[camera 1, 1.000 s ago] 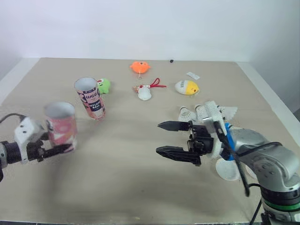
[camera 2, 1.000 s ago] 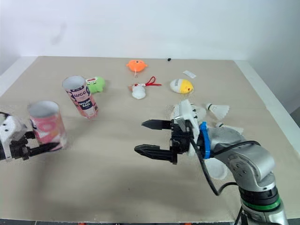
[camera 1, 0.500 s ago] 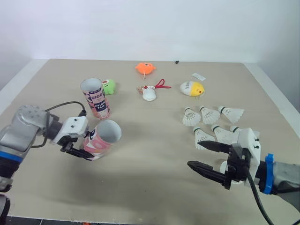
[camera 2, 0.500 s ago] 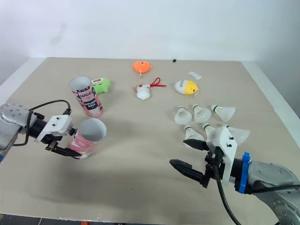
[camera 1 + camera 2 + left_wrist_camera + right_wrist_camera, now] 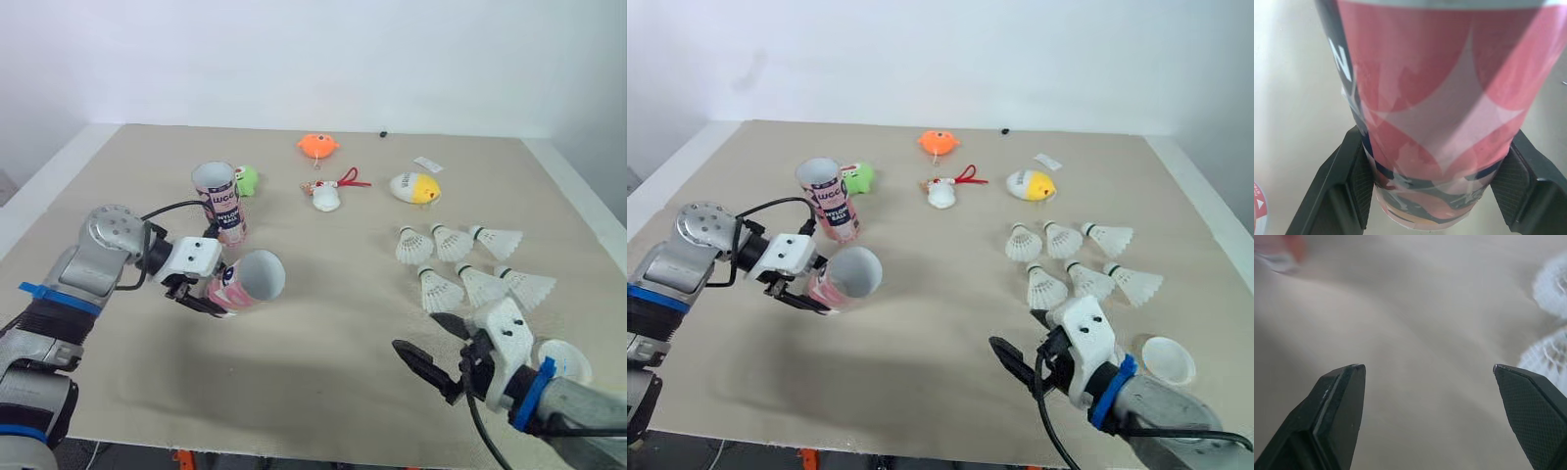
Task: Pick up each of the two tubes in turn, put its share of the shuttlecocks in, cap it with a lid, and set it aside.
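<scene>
Our left pincer (image 5: 223, 291) is clamped on a short, glossy pink tube (image 5: 245, 284), a printed cylinder patterned with pale diamonds and a dark band near its base. In the left wrist view the black fingers (image 5: 1354, 181), with their ribbed pads, press against both sides of the pink tube. It is tilted over, its open, white-rimmed mouth turned to the right and towards us. It is held at the left of the beige matte table (image 5: 323, 352), just near of the second tube (image 5: 220, 201). That one is a pink-and-white cylinder with dark lettering, standing upright with its mouth open. We cannot tell whether the held tube touches the table.

Our right pincer (image 5: 412, 330) hovers at the near right, its two smooth, tapered black fingers spread wide with nothing between them. Just far of it lie six white shuttlecocks (image 5: 438, 290) in two rows of three, each with a rounded head and a flared, netted skirt. A shallow, round white lid (image 5: 1168, 359) lies on the table to the right of the right pincer, near of the shuttlecocks.

Along the far part of the table sit small, rounded toys. There is a green toy (image 5: 245, 179) just behind the second tube, an orange toy (image 5: 317, 147), a white toy with a red ribbon loop (image 5: 328, 196), and a yellow-and-white egg-shaped toy (image 5: 414, 187). A small white tag (image 5: 428, 164) lies beyond the egg-shaped one.
</scene>
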Controlling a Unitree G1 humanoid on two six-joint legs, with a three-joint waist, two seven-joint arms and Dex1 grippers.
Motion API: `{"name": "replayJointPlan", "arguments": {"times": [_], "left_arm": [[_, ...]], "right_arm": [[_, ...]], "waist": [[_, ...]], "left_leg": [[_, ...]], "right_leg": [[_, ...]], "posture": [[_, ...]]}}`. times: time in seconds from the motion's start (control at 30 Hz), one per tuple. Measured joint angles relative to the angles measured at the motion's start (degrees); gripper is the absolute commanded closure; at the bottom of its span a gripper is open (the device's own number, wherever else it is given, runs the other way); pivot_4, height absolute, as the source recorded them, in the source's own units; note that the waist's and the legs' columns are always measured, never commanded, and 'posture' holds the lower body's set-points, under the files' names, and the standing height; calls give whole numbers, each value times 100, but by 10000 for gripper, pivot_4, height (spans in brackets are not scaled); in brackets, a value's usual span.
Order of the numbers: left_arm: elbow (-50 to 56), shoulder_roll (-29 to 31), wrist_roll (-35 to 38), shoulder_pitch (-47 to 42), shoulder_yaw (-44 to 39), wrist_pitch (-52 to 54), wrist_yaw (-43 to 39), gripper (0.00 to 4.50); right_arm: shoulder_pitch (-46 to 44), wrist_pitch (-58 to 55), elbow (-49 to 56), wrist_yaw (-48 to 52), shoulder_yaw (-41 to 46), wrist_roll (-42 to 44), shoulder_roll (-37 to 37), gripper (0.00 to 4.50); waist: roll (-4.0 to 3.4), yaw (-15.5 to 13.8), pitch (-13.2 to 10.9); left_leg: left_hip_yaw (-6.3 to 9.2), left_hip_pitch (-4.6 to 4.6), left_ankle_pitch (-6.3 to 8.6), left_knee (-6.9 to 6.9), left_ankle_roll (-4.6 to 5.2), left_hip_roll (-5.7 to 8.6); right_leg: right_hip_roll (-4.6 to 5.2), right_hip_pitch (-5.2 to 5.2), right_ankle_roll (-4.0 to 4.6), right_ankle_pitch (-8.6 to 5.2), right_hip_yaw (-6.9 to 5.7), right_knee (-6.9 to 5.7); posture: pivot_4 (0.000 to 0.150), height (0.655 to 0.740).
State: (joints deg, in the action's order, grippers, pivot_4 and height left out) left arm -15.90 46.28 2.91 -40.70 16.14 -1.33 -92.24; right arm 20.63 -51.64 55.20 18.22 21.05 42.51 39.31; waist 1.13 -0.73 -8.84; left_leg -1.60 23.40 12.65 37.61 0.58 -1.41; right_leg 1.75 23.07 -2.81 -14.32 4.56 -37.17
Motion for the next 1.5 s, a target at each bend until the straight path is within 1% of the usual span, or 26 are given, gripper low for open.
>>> {"name": "replayJointPlan", "arguments": {"times": [0.13,0.2,0.27,0.33,0.47,0.63,0.8,0.9,0.93,0.97,1.0,1.07,1.1,1.13,1.17,1.2,1.33,1.5], "left_arm": [[-28,-33,-8,-68,70,42,-15,16534],[3,-11,63,-137,200,289,-21,16534],[31,11,129,-172,271,377,-8,16534],[-32,8,163,-344,458,450,-28,16534],[-56,-7,244,-459,601,536,-34,16534],[34,13,301,-406,580,686,11,16534],[252,36,351,-242,454,868,67,16534],[475,6,389,-90,355,1033,71,16722],[552,1,399,-48,335,1078,71,16722],[693,-15,429,40,295,1189,71,16722],[742,-20,440,66,287,1221,71,16722],[885,-29,449,160,231,1314,71,16722],[936,-33,450,196,201,1362,71,16722],[973,-33,450,220,186,1385,72,16722],[1027,-39,450,252,169,1423,73,16722],[1049,-42,450,267,160,1439,73,16722],[1100,-45,449,297,134,1524,73,16722],[1142,-47,446,315,118,1574,73,16722]], "right_arm": [[-247,-82,-120,-304,-116,-131,-133,0],[-520,-122,-329,-613,-457,-445,-203,0],[-631,-138,-412,-715,-583,-544,-263,0],[-978,-195,-691,-899,-884,-769,-366,0],[-1247,-226,-1054,-1091,-1175,-1094,-502,0],[-1603,-294,-1528,-1315,-1467,-1484,-831,0],[-1909,-318,-1798,-1381,-1683,-1798,-1004,0],[-2187,-291,-2010,-1521,-1841,-2120,-1093,7814],[-2224,-273,-2052,-1546,-1872,-2189,-1114,11866],[-2263,-242,-2099,-1588,-1913,-2333,-1145,18769],[-2270,-224,-2116,-1591,-1927,-2379,-1145,20176],[-2277,-193,-2128,-1594,-1999,-2551,-1146,29790],[-2277,-176,-2128,-1589,-2037,-2604,-1155,33488],[-2276,-165,-2129,-1576,-2060,-2620,-1158,35649],[-2269,-142,-2128,-1537,-2100,-2673,-1162,41462],[-2257,-121,-2128,-1489,-2106,-2708,-1165,44416],[-2158,-54,-2071,-1270,-2087,-2725,-1160,44416],[-1990,12,-1648,-502,-2075,-2399,-940,44416]], "waist": [[2,0,2],[5,1,7],[2,1,9],[1,1,11],[-4,-1,14],[-4,1,15],[-5,3,16],[-5,6,16],[-4,6,17],[-5,5,17],[-4,5,17],[-4,6,17],[-4,6,17],[-4,6,17],[-4,6,17],[-4,6,17],[-4,6,17],[-5,7,16]], "left_leg": [[2,1,-3,0,19,23],[5,4,-1,-1,29,38],[7,10,0,-4,31,44],[12,21,1,-4,32,55],[24,49,1,-3,38,80],[36,59,1,1,41,84],[56,71,4,1,44,86],[57,74,4,1,44,87],[57,76,4,1,45,88],[57,79,4,1,44,91],[57,80,4,1,44,91],[58,81,5,1,44,90],[58,81,5,1,45,90],[58,81,5,1,44,89],[58,82,4,1,44,89],[58,82,4,1,44,89],[58,82,5,1,45,88],[67,82,5,0,44,87]], "right_leg": [[21,-7,-7,-3,-1,3],[37,-16,-38,-9,-3,5],[41,-27,-52,-13,-3,4],[42,-29,-60,-16,-6,4],[60,-24,-68,-17,-17,5],[62,-21,-73,-14,-23,8],[62,-13,-71,-11,-27,8],[63,-12,-80,-6,-30,8],[63,-12,-83,-4,-32,9],[66,-12,-91,-1,-36,8],[66,-12,-91,-1,-37,8],[67,-10,-91,-1,-39,9],[65,-9,-91,-1,-40,8],[65,-9,-90,-1,-41,8],[64,-9,-89,-1,-43,8],[64,-9,-89,-1,-43,8],[62,-10,-89,0,-43,8],[62,-9,-90,0,-43,7]], "posture": [[1500,7400],[1500,7400],[1500,7400],[1500,7400],[1500,7400],[1500,7400],[1500,7400],[1500,7400],[1500,7400],[1500,7400],[1500,7400],[1500,7400],[1500,7400],[1500,7400],[1500,7400],[1500,7400],[1500,7400],[1500,7400]]}}
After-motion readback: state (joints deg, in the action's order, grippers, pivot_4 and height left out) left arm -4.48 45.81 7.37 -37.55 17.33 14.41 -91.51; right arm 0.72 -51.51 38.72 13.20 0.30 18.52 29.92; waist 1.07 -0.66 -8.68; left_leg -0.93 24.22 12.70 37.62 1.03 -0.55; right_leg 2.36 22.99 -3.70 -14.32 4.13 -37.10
